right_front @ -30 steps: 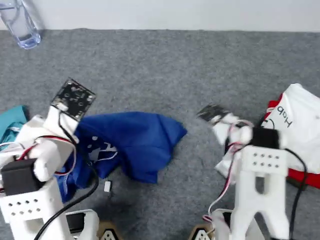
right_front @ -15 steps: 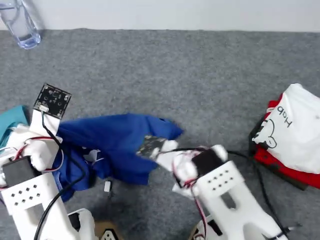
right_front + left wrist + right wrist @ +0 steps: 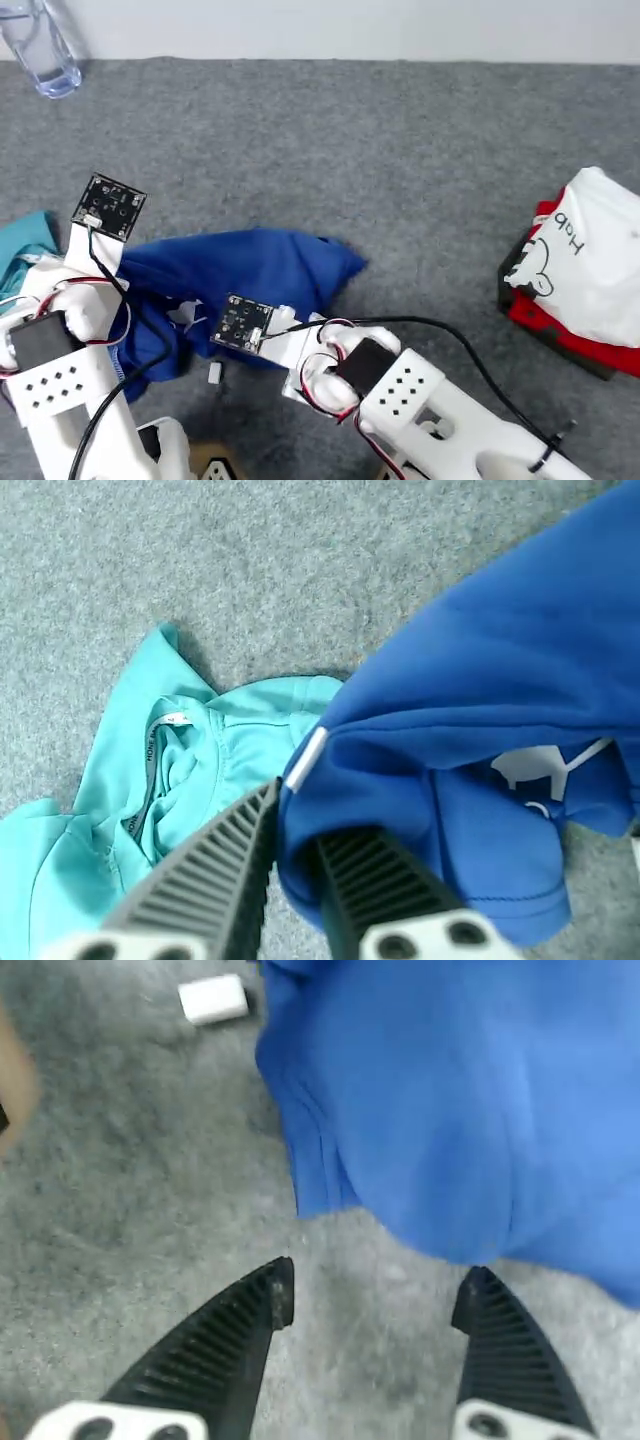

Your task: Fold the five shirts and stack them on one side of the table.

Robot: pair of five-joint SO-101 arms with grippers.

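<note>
A crumpled blue shirt (image 3: 250, 280) with a white print lies left of the table's middle. My left gripper (image 3: 297, 815) is shut on the shirt's folded left edge (image 3: 400, 780), just above a teal shirt (image 3: 170, 770). My right gripper (image 3: 380, 1290) hangs open over the grey carpet at the blue shirt's near edge (image 3: 450, 1090), touching nothing. In the high view the right arm (image 3: 360, 370) reaches in from the front toward that edge. At the right edge sits a stack with a white shirt (image 3: 590, 255) on a red one (image 3: 565, 340).
The teal shirt (image 3: 25, 245) pokes out at the far left beside the left arm. A small white piece (image 3: 214, 373) lies on the carpet in front of the blue shirt. A water bottle (image 3: 40, 45) stands at the back left. Bare carpet (image 3: 430, 160) stretches across the middle and back.
The right arm swung from beside the stack on the right across to the blue shirt's near edge. The left arm drew the shirt's left edge a little leftward.
</note>
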